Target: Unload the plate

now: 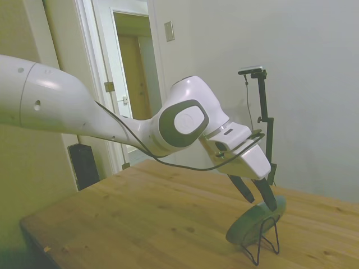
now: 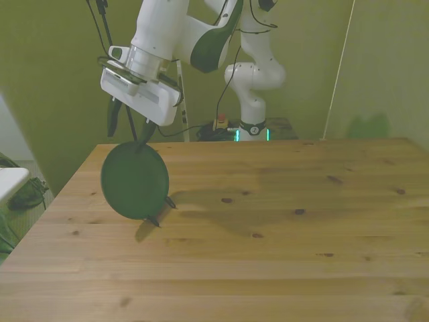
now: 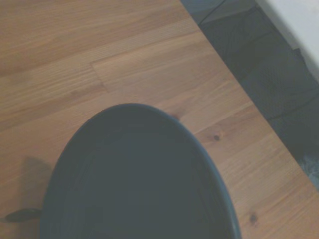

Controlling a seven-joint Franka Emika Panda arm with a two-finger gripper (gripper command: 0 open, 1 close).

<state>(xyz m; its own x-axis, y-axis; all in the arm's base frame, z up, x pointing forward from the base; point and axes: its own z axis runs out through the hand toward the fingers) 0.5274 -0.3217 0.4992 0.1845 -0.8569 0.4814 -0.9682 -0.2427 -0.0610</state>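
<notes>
The plate (image 2: 134,181) is dull grey-green and stands on edge, leaning in a thin black wire stand (image 1: 261,242) near the table's corner at the front view's left. My gripper (image 1: 262,204) hangs just over its top rim (image 2: 126,139), tilted, with its two dark fingers apart and nothing held between them. One fingertip (image 2: 141,142) meets the rim's top; whether it touches is unclear. The other fingertip (image 2: 110,133) is off to the side, clear of the plate. The lower middle of the wrist view is filled by the plate's face (image 3: 134,184) from close by.
The wooden table (image 2: 281,221) stretches to the front view's right of the plate. The table's edge (image 3: 234,79) runs close beside the plate, with dark floor beyond it. The stand's feet (image 2: 155,221) rest on the wood.
</notes>
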